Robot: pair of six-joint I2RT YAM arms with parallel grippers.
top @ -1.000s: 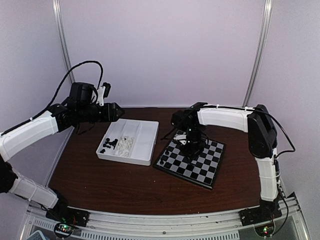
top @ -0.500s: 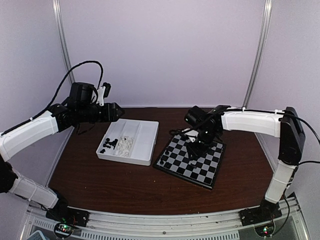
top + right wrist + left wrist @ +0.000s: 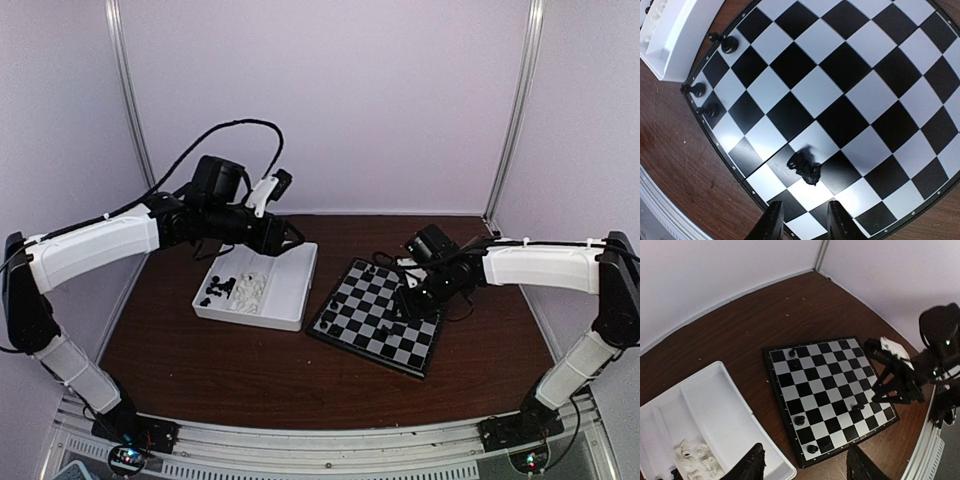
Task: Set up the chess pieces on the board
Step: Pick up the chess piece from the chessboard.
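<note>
A dark brown table (image 3: 250, 380) carries the board (image 3: 385, 320), a flat square of black and pale grey squares inside a thin black rim. It lies right of centre, turned at an angle, just beside a white divided tray (image 3: 285, 285). The left arm reaches over the tray's far edge, and its wrist camera shows the left gripper (image 3: 807, 465) with jaws spread wide and nothing between them. The right gripper (image 3: 804, 222) hovers low over the board's right side, its jaws parted by a narrower gap, also empty. From above we make out only dark specks on the squares. The left wrist view lets us count five black pieces (image 3: 800, 420) there: one at the far corner by the tray, three near the near corner of that same edge, and one close to the right gripper. The right wrist view catches four of them, and the last piece (image 3: 804, 165) sits just ahead of its fingertips; we cannot tell if it stands upright. Other chess pieces (image 3: 235, 290), white and black, lie heaped in the tray's left compartments, too small to count.
</note>
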